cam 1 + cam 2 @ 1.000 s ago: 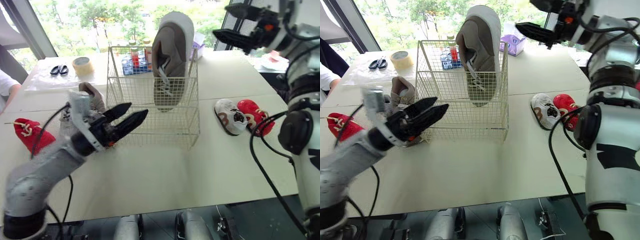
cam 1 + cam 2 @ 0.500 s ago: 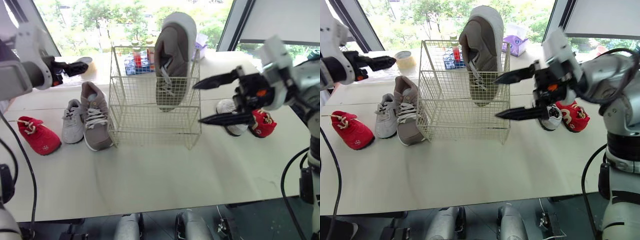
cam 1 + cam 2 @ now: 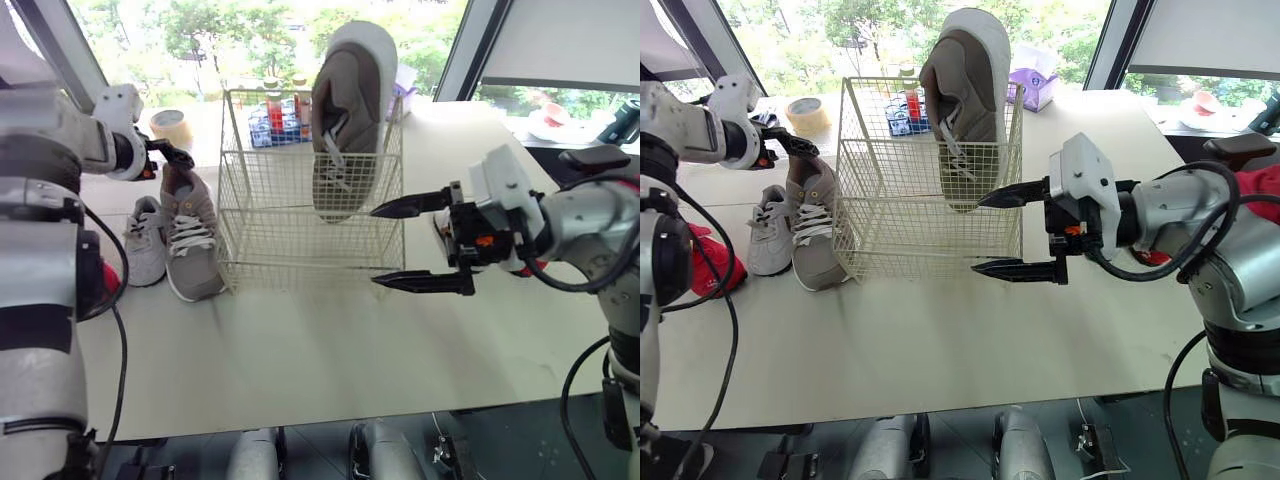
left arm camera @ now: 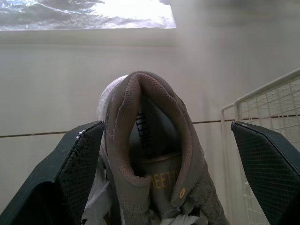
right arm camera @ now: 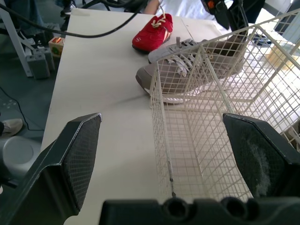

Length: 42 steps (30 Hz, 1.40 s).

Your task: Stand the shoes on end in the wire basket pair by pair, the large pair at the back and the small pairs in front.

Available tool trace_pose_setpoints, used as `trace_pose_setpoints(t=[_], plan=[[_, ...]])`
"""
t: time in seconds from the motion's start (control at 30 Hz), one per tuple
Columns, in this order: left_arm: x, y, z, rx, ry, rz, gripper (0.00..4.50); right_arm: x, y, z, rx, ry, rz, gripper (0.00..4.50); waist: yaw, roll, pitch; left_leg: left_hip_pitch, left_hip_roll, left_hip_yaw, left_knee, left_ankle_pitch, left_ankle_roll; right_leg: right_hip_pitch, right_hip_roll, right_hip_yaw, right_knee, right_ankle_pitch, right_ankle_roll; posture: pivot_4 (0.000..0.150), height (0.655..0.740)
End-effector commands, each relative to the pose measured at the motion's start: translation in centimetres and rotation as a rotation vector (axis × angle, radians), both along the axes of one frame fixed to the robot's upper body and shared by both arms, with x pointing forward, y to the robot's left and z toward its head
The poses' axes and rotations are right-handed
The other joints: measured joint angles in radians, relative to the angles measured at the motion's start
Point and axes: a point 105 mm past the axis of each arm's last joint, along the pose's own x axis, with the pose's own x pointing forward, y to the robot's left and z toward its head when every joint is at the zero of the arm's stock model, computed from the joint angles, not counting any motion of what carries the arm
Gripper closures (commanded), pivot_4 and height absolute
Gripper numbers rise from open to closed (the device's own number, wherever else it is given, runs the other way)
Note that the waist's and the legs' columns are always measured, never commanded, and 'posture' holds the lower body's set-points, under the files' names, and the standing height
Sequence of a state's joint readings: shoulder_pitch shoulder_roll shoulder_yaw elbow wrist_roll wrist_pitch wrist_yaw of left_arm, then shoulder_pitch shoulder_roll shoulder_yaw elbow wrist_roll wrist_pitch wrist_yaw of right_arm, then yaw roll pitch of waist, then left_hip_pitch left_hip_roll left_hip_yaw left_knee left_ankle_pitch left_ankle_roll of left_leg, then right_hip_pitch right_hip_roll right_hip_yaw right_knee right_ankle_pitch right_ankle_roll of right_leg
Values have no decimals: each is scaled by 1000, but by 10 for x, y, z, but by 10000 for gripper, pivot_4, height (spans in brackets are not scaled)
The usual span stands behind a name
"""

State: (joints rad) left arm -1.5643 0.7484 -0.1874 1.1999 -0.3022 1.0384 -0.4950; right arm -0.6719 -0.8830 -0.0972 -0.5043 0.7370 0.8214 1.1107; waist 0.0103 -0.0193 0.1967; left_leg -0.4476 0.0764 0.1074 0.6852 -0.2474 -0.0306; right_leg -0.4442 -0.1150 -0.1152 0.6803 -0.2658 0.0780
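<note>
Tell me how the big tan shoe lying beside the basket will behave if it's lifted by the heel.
The tan shoe probably has a soft padded heel collar, so the open left gripper may squash it. Lifted there, its toe would likely swing down. Its loose laces could snag the wire basket.

A pale cream counter [image 3: 300, 340] spans the middle. A bright window [image 3: 230, 35] showing green trees crosses the top, with a grey roller blind [image 3: 560, 40] at upper right.

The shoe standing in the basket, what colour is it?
Grey-brown shoe with a white sole, clearest in the right eye view.
</note>
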Motion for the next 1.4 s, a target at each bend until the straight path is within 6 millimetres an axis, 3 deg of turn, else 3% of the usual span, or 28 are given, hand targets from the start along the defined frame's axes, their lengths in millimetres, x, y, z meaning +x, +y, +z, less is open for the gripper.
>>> trace_pose_setpoints(t=[0.03, 0.3, 0.37, 0.47, 0.57, 0.6, 0.63, 0.7, 0.73, 0.77, 0.83, 0.97, 1.13, 1.27, 1.4], plan=[[-1, 8, 13, 49, -32, 18, 0, -14, -5, 11, 15, -31, -5, 453, 1, -1, 0, 0, 0, 0, 0, 0, 0, 0, 0, 0, 0, 0, 0, 1500, 6938], [1, 7, -4, 43, 9, 11, 0, -34, -12, 14, -13, 27, -2, 453, 1, -2, 0, 0, 0, 0, 0, -2, 4, 0, -1, 0, 0, 0, 0, 1500, 6938], [4, 6, -28, 47, 39, 18, 0, -33, -10, 15, -12, 24, -2, 453, 1, -2, 0, 0, 0, 0, 0, -2, 4, 1, -1, 0, 0, 0, 0, 1500, 6938], [9, 5, -53, 69, 52, 33, 8750, -28, -9, 14, -19, 16, -5, 0, 1, -2, 0, 3, 0, 0, 0, -2, 4, 2, -1, 0, 1, 0, 0, 1500, 6938], [11, 4, -59, 70, 54, 46, 23428, -27, -9, 14, -28, 13, -8, 0, 2, -2, 0, 2, 0, 0, 1, -2, 4, 2, -1, 0, 1, 0, 0, 1500, 6938], [11, 3, -61, 62, 59, 44, 30470, -26, -9, 14, -29, 13, -8, 0, 3, -2, 0, 2, -1, 0, 1, -2, 3, 2, -2, 0, 1, 0, 0, 1500, 6938], [11, 1, -63, 53, 65, 40, 32759, -26, -10, 13, -31, 14, -9, 0, 4, -2, 0, 2, -1, 0, 1, -2, 3, 2, -2, 0, 1, 0, 0, 1500, 6938], [11, -3, -64, 35, 70, 36, 41678, -26, -11, 13, -34, 16, -13, 0, 4, -3, 0, 1, -1, 0, 2, -2, 3, 2, -2, 0, 1, 0, 0, 1500, 6938], [11, -5, -62, 18, 68, 37, 44694, -26, -11, 13, -35, 16, -13, 0, 3, -2, 0, 1, -1, 0, 3, -2, 3, 2, -2, 0, 1, 0, 0, 1500, 6938], [12, -6, -59, -5, 60, 41, 44694, -26, -11, 13, -35, 17, -15, 0, 2, -2, 0, 1, -1, 0, 3, -2, 3, 3, -2, 0, 1, 0, 0, 1500, 6938], [13, -6, -47, -55, 23, 65, 44694, -26, -11, 14, -33, 19, -17, 0, 2, -2, 0, 2, -1, 0, 3, -2, 4, 3, -2, 0, 2, 0, 0, 1500, 6938], [17, 2, -4, -115, -123, 126, 44694, -23, -15, 15, -26, 26, -47, 0, 2, -3, 0, 1, -1, 0, 4, -2, 4, 2, -2, 0, 2, 0, 0, 1500, 6938], [5, 28, 83, -172, -385, 247, 44694, -12, -26, 19, -5, 25, -133, 0, 0, -8, 3, -10, 1, -3, 11, -2, 4, -3, -1, -3, 4, 0, 1, 1500, 6938], [-14, 45, 155, -173, -706, 301, 44694, -5, -31, 30, 61, 44, -177, 0, 0, -8, 3, -16, 0, -2, 14, -3, 5, -8, -2, -2, 4, 1, 2, 1500, 6938], [-47, 29, 213, -175, -1072, 161, 44694, -3, -41, 51, 134, 51, -211, 0, 3, -8, 3, -15, 1, -2, 14, -3, 5, -8, -2, -2, 5, 1, 2, 1500, 6938]])
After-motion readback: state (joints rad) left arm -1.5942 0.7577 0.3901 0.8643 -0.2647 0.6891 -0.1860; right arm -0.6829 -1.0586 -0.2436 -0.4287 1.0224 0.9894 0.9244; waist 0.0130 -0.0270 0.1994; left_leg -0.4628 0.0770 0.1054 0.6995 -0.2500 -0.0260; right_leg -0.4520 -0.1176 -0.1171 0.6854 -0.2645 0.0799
